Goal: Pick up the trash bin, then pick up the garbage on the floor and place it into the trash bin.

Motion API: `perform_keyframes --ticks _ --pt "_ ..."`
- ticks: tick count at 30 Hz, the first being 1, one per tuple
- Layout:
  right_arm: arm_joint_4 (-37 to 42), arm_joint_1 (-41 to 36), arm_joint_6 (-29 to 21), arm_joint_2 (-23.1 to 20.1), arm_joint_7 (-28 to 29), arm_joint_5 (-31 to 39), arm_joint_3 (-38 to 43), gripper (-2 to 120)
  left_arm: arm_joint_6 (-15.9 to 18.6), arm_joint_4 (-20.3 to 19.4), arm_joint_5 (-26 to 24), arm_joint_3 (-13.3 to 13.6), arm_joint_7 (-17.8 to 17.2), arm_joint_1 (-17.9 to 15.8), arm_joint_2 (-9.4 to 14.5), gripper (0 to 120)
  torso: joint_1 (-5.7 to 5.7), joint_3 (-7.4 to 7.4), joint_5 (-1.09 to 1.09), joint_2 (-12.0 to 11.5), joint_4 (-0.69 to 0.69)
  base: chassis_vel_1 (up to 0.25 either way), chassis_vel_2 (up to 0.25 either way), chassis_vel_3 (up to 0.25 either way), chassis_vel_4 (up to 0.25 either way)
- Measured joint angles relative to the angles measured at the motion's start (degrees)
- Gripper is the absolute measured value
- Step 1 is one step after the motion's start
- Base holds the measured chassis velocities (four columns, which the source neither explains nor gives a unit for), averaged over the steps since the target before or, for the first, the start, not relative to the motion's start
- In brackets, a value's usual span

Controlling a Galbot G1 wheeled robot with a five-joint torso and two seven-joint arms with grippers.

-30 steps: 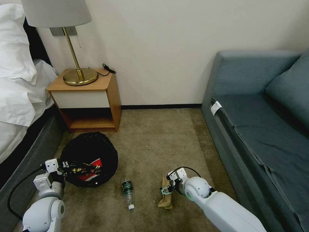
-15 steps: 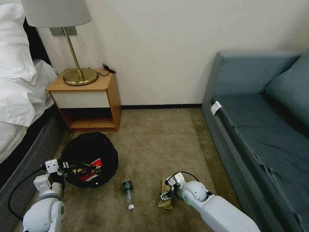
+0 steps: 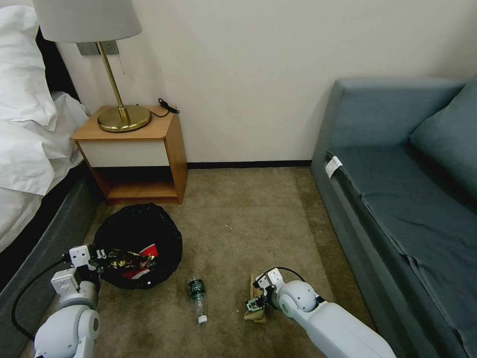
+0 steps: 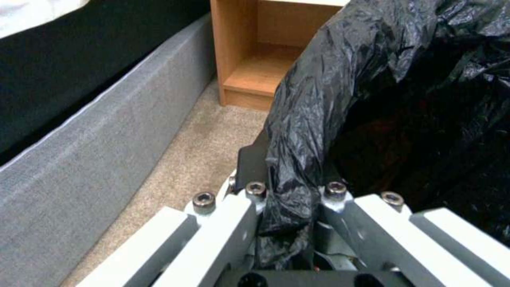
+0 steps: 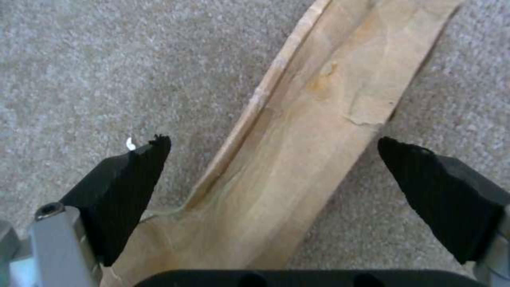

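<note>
— Moved since 1 second ago: right gripper (image 3: 256, 304), now lower and closer to the robot, down over the tan paper (image 3: 254, 317). No change elsewhere. Why so low?

— Judged as lining up a grasp. Spread wide in the right wrist view, right gripper (image 5: 273, 159) with 1 black pad on each side of the tan paper (image 5: 318, 119), touching neither. Nothing gripped yet.

— And the left side?

— Left gripper (image 3: 97, 258) clamped on the near rim of the trash bin (image 3: 139, 228); in the left wrist view, left gripper (image 4: 289, 191) pinching a fold of the black bag (image 4: 318, 99). Probably held that way to keep the mouth up and within reach of the other arm. Lifted off the carpet (image 3: 238, 219) or resting on it: cannot tell.

— Already inside?

— 2 pieces: gold-and-dark wrapper (image 3: 124, 258) and red-and-white wrapper (image 3: 145, 251).

— Left on the floor?

— 2 more. Bottle (image 3: 198, 293) lying flat just right of the bin, long axis running toward and away from the robot, white cap at the near end. Tan paper flat on the carpet, well right of the bottle, a long strip running the same near-to-far way, leading out from the palm between the pads on a slight slant.

— So a squeeze across its width?

— Likely, across the short axis.
</note>
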Motion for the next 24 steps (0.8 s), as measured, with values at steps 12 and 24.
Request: perform_keyframes --ticks 12,24 --pt "-1.36 -0.09 -0.11 0.78 -1.63 -0.33 0.64 69 0.12 0.14 -0.57 0.09 -0.08 -0.18 0.17 3 0.00 0.00 -0.01 0.00 -0.01 0.000 0.000 0.000 0.000" --pt "-1.44 -0.18 -0.14 0.63 -2.66 -0.38 0.88 28 0.19 0.53 -0.93 0.18 -0.15 -0.48 0.30 3 0.00 0.00 0.00 0.00 0.00 0.000 0.000 0.000 0.000"
